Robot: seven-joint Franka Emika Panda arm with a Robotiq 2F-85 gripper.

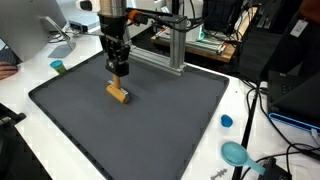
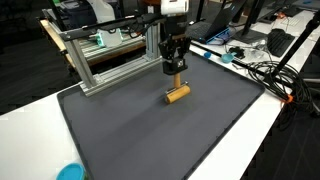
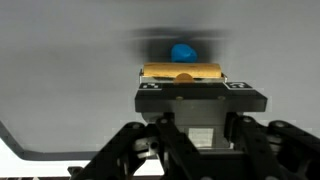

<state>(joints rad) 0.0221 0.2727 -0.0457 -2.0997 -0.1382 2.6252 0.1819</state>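
Observation:
A tan wooden roller is held in my gripper near the far middle of the dark mat [image 1: 150,130]. Both exterior views show the handle reaching straight down to the roller [image 2: 178,95] from the gripper [image 2: 176,70]. In the wrist view the jaws hold the roller by its handle. A small blue thing [image 3: 183,52] shows just beyond the roller, blurred. Whether the roller rests on the mat or hangs just above it I cannot tell.
A silver aluminium frame [image 1: 165,45] stands at the mat's far edge [image 2: 110,55]. A blue cap [image 1: 227,121], a teal object [image 1: 236,153] and cables [image 1: 270,160] lie on the white table beside the mat. A small green cup [image 1: 58,67] sits off another edge.

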